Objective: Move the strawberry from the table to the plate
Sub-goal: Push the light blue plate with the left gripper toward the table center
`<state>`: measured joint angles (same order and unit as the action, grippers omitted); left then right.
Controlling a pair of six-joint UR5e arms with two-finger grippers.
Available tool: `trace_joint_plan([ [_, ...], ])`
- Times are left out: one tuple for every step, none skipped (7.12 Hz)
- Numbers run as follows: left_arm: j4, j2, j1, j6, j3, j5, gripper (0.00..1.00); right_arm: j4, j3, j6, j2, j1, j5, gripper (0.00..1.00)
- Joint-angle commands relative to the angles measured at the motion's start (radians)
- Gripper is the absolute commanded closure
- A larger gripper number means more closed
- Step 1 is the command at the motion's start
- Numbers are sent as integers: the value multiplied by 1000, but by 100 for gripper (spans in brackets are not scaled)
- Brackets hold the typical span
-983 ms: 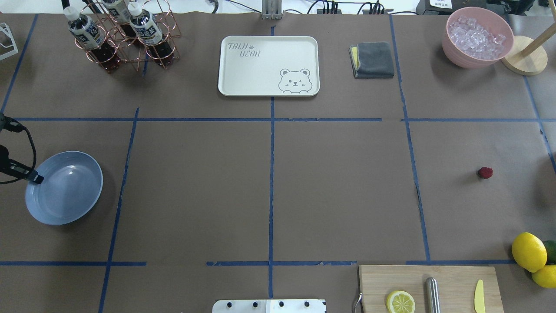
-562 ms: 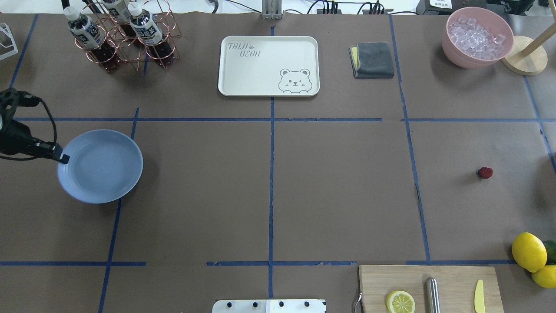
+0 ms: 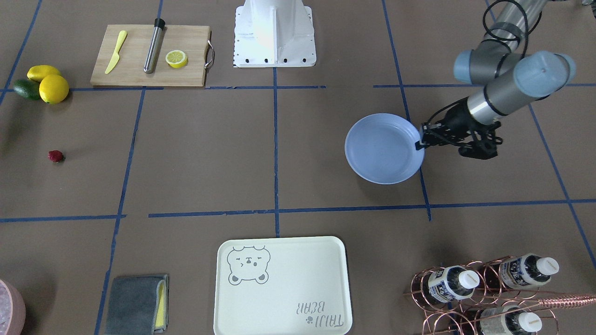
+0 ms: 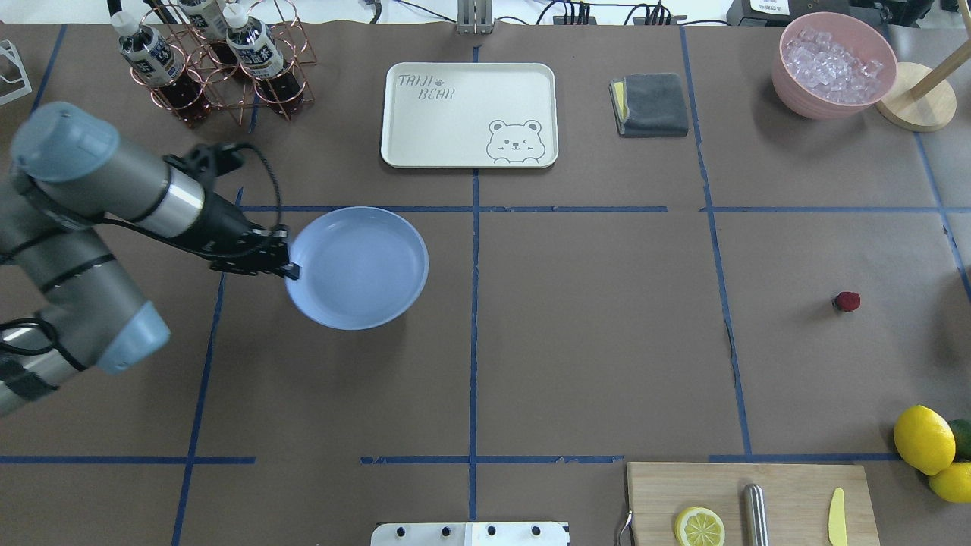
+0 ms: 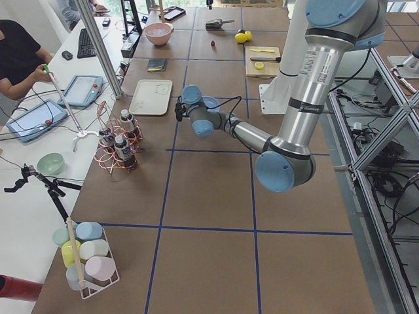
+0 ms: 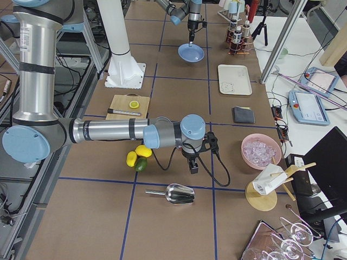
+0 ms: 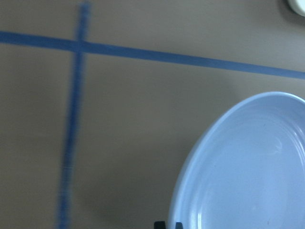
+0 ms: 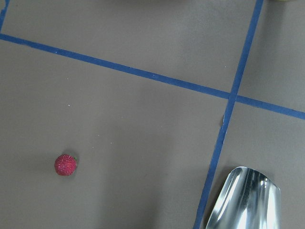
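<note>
The strawberry (image 4: pixel 846 302) is a tiny dark-red fruit lying alone on the brown table (image 4: pixel 592 341) at the right; it also shows in the front view (image 3: pixel 56 156) and in the right wrist view (image 8: pixel 66 165). My left gripper (image 4: pixel 290 269) is shut on the left rim of the light-blue plate (image 4: pixel 356 265), left of the table's centre. The plate (image 3: pixel 384 149) holds nothing and casts a shadow beside it. The right gripper (image 6: pixel 193 165) shows in the exterior right view and at the top edge of the left view, hanging over the table; I cannot tell its state.
At the back stand a cream bear tray (image 4: pixel 469 114), a copper bottle rack (image 4: pixel 216 64), a grey cloth (image 4: pixel 651 104) and a pink bowl of ice (image 4: pixel 833 64). A cutting board (image 4: pixel 747 504) with a lemon half, lemons (image 4: pixel 924 440) and a metal scoop (image 8: pixel 245 200) lie near the front right.
My left arm has carried the plate from the table's left edge rightward and slightly back, toward the centre. The strawberry has not moved.
</note>
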<state>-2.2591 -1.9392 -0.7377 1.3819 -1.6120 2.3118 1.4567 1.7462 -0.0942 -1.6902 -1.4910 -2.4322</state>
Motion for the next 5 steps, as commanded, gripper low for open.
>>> trace_joint_plan([
  [6, -142, 183, 150, 59, -214, 100, -100, -4, 2, -38, 3, -1, 0],
  [4, -173, 207, 151, 93, -256, 100, -111, -2, 8, -45, 3, -5, 0],
  [3, -175, 209, 151, 93, -258, 100, -111, -2, 11, -45, 3, -7, 0],
  [3, -175, 224, 151, 96, -259, 100, -113, -2, 13, -45, 3, -16, 0],
  [3, -173, 224, 149, 96, -259, 100, -116, -2, 13, -45, 3, -42, 0],
])
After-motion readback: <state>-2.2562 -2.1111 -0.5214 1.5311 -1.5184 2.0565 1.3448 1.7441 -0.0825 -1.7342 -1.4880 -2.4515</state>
